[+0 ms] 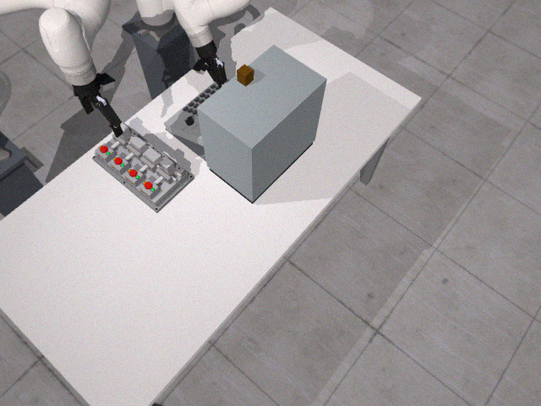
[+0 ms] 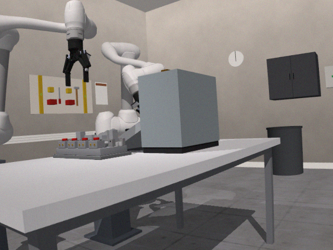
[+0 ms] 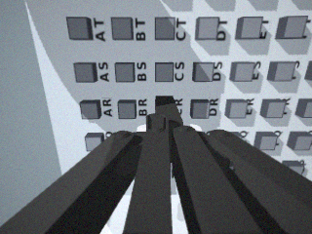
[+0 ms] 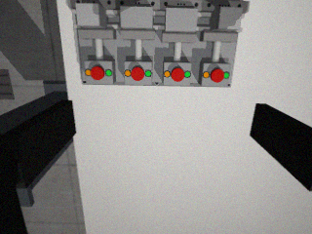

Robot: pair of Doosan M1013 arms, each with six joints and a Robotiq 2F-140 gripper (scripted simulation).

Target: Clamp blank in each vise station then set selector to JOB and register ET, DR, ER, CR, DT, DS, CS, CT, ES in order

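Note:
My left gripper (image 3: 164, 109) (image 1: 221, 83) is shut and empty. Its tip covers the CR key in the left wrist view; contact cannot be told. No key in view looks lit; CS (image 3: 164, 72), DR (image 3: 200, 108) and ER (image 3: 236, 108) show. My right gripper (image 4: 164, 118) (image 2: 76, 81) is open and empty, high above the vise fixture (image 1: 124, 181) (image 2: 77, 155). Four red knobs have orange and green dots beside them. Grey blocks stand behind the jaw bars; their clamping is unclear. The selector (image 1: 188, 120) is too small to read. The amber lamp (image 1: 245, 74) looks dull.
The tall grey cabinet (image 1: 262, 100) (image 2: 158, 113) stands beside the fixture and hides most of the key panel and left gripper in the exterior view. The white table (image 1: 131, 279) (image 2: 134, 172) bears everything; its edge shows left of the fixture in the right wrist view.

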